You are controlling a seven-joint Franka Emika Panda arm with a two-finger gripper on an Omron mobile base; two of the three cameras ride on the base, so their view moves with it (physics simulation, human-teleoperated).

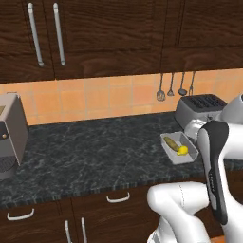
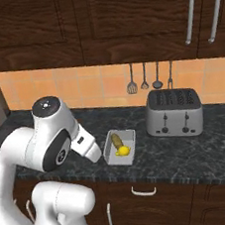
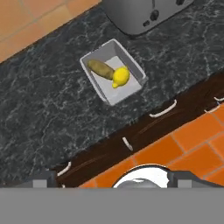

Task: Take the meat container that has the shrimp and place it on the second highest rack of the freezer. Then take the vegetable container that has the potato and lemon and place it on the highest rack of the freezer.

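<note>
Dark marbled stone tops the bench point(image 1: 95, 147), which runs under dark wood cabinets point(image 1: 109, 38) and an orange tiled wall point(image 1: 95, 97), with a grey appliance point(image 1: 10, 135) at its far left end. Further right, near the front edge, sits a shallow grey container point(image 1: 172, 154) holding the brown potato point(image 1: 172, 143) and, touching it on the side nearer the bench's front edge, the yellow lemon point(image 1: 183, 151). A silver toaster point(image 2: 174, 112) stands just beside the container on its right, utensils point(image 2: 150, 77) hang above, and the gripper point(image 3: 111, 177), raised well above the floor in front of the bench, has its fingers spread wide with nothing between them.
</note>
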